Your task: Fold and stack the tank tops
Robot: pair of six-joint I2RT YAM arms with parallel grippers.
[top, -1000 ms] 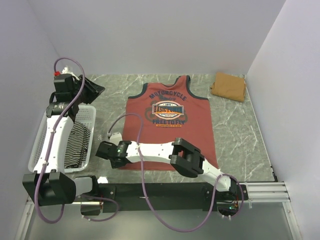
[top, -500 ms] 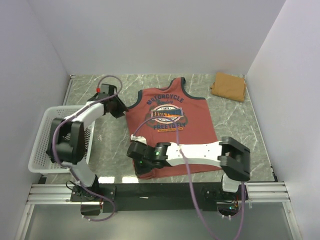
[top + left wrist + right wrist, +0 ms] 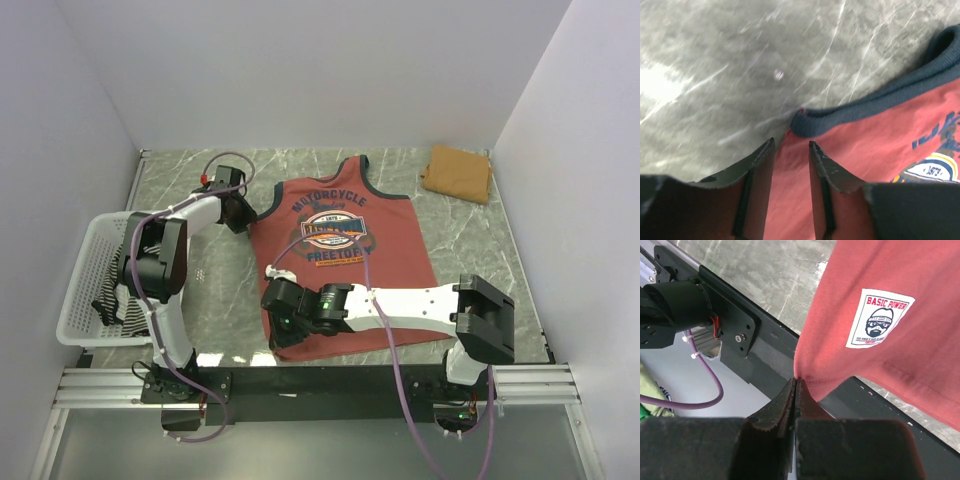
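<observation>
The rust-red tank top point(image 3: 345, 265) lies flat at the middle of the table point(image 3: 480, 262), the right claw point(image 3: 795, 384) clamped on its seven o'clock hem corner and the left claw point(image 3: 791, 149) slightly apart astride its ten o'clock armhole corner: a first fold being set up, I'd say, needing the left to close next.

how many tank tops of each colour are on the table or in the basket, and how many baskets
rust-red tank top, spread flat: 1
tan-brown tank top, folded at the far right: 1
black-and-white striped tank top, in the basket: 1
white mesh basket: 1
total: 4 things, 3 of them tank tops
</observation>
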